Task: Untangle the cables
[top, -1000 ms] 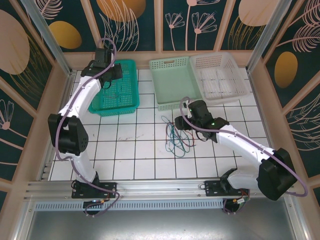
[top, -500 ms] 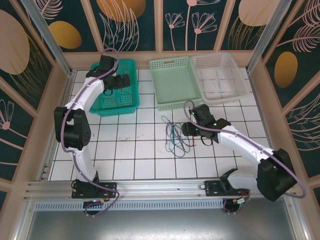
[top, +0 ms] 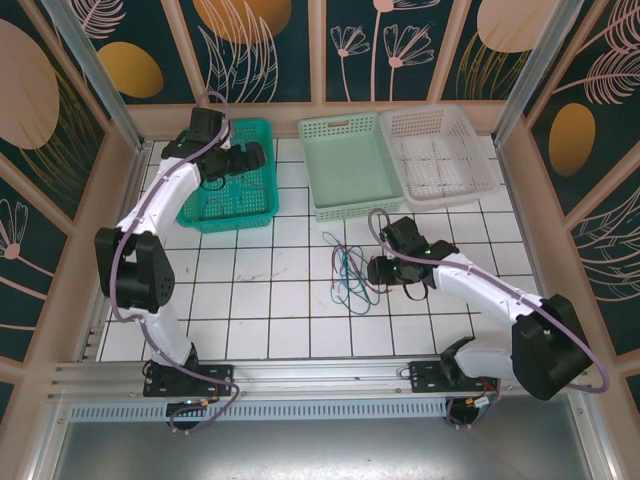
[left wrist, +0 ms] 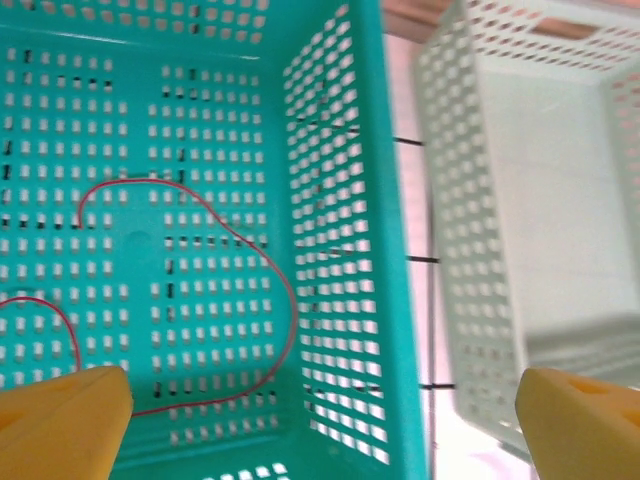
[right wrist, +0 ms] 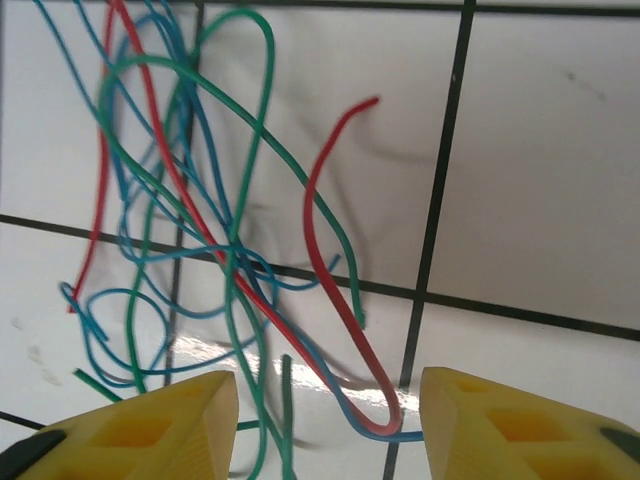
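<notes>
The left gripper (top: 245,160) hangs over the teal basket (top: 262,200), a rectangular plastic crate with slotted, perforated walls and floor. Its blunt yellow fingers (left wrist: 60,420) stand wide apart with nothing between them. Below the fingers, on the basket's floor, lies a single thin red cable (left wrist: 290,300), glossy and bent in a long loose curve.

Just to the right of this gripper, beyond the teal wall, stands the pale green basket (top: 345,165), of the same perforated make. The white basket (top: 440,150), with a more open lattice, touches its far side.

In the middle of the white tiled table (top: 260,300), with its dark grout lines, lies the tangle of cables (top: 350,275), directly in front of the right gripper (top: 385,272).

The wrist view shows this gripper (right wrist: 330,415) low over the tangle. Its ribbed yellow fingers (right wrist: 160,420) are apart and not clamped on anything.
- A red strand (right wrist: 312,230) makes a narrow hairpin whose bend lies between the fingertips.
- A blue strand (right wrist: 290,287) runs in thin wavy loops ahead of the left finger.
- A green strand (right wrist: 271,60) arches farther ahead and crosses the others.

All three are smooth, shiny and curly, and they overlap on the tile, which is slightly glossy.
</notes>
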